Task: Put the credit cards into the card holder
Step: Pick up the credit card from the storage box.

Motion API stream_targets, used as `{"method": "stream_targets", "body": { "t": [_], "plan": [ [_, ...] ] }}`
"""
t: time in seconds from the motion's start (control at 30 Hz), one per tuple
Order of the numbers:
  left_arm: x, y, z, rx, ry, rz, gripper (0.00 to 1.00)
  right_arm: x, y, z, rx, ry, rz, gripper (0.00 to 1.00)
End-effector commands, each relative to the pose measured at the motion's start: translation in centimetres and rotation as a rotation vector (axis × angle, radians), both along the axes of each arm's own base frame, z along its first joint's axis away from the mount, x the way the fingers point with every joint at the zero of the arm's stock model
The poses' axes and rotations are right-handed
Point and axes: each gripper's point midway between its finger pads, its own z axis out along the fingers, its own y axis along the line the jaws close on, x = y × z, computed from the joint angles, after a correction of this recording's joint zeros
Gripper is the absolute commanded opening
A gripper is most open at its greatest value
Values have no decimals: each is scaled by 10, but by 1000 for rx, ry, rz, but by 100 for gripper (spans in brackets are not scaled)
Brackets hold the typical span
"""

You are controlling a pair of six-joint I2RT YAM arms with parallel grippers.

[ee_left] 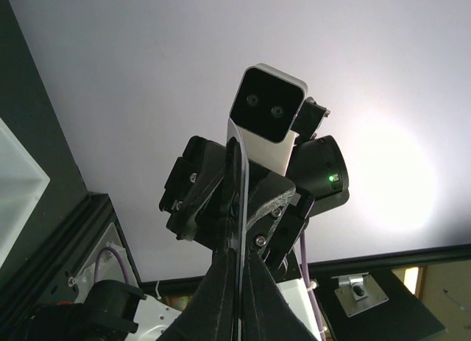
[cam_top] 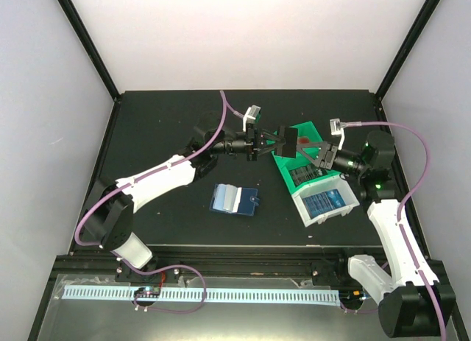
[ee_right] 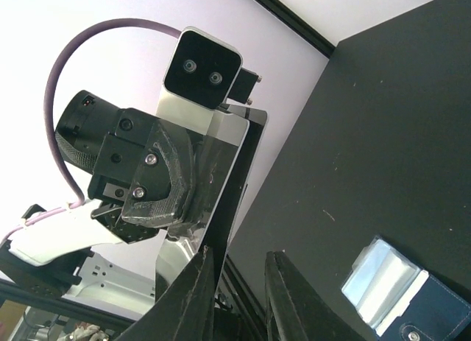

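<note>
From above, the print on the credit card (cam_top: 288, 142) is too small to read, and the card and the right gripper (cam_top: 315, 152) hide part of the green bin (cam_top: 305, 130). The left wrist camera sees the card edge-on only. The right wrist view's bottom edge cuts off the card holder (ee_right: 403, 297) and the right fingers (ee_right: 193, 297).

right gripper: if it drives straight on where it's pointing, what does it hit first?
Most likely the dark card clamped in the left gripper, which faces the right gripper head-on. The card's free end sits just off its open jaws, though depth is hard to judge.
</note>
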Motion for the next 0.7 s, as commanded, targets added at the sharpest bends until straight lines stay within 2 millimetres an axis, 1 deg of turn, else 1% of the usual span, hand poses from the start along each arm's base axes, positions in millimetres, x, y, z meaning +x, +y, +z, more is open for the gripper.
{"method": "stream_targets", "body": {
  "t": [0.0,0.07,0.17,0.33,0.4,0.53,0.67],
  "plan": [
    [-15,5,52,-109,-136,-25,2,-3,7,-9,-6,57,43,22],
    [-19,2,53,-108,-157,-42,2,-3,11,-6,7,64,58,22],
    [-24,0,54,-104,-183,-58,2,-6,20,2,42,62,105,25],
    [-26,0,51,-76,-217,-52,2,-11,30,19,92,46,153,26],
    [-24,0,48,-66,-216,-47,1,-12,32,30,122,28,158,26],
    [-21,-1,42,-50,-199,-37,2,-15,30,56,196,-11,146,21],
    [-18,2,42,-53,-196,-32,2,-14,28,70,207,-17,129,10]
  ]
}}
